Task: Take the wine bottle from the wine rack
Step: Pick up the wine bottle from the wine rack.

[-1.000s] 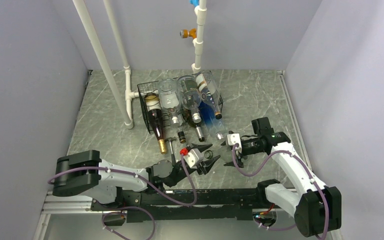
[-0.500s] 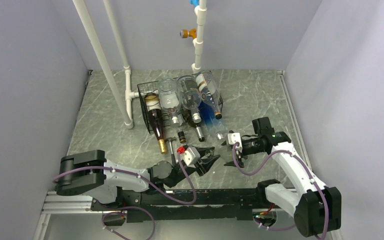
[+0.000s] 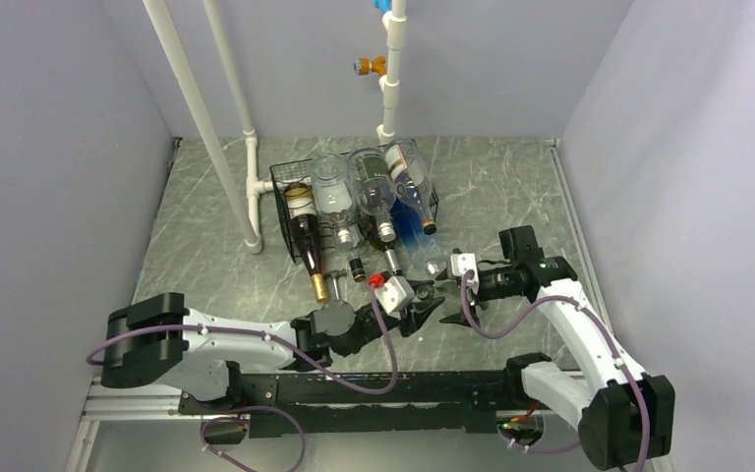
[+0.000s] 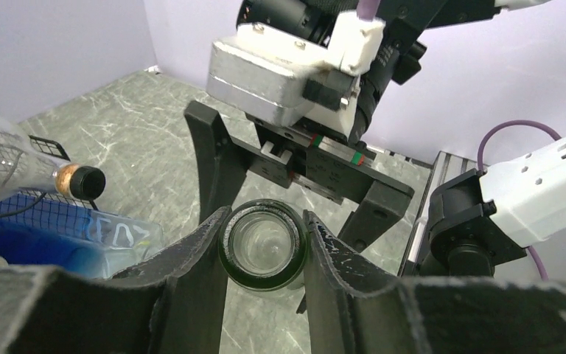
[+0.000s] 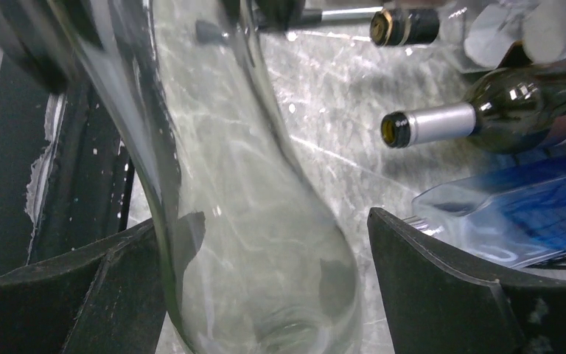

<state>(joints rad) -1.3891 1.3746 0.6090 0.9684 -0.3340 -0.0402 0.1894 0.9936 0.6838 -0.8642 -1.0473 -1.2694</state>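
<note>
Left gripper (image 4: 264, 218): jaws clamped narrow on the mouth of the wine bottle (image 4: 263, 247), one finger pressed to each side of the glass rim.
Right gripper (image 5: 261, 221): jaws spread wide around the bottle's clear body, head-on to the left gripper; a gap shows between one finger and the glass.
Wine bottle: clear glass, off the rack, spanning between the two grippers over the grey marbled tabletop (image 3: 511, 197); whether it touches the tabletop cannot be told.
Wine rack (image 3: 280, 197): black wire, just beyond the grippers, loaded with several bottles (image 3: 354, 192) lying with their necks toward the arms.
At the rack's front: a dark bottle (image 5: 449, 122) with a silver foil neck, and a blue bottle (image 5: 516, 206) partly behind the mesh.
Background: white pipes (image 3: 202, 118) rise at the rear left.
</note>
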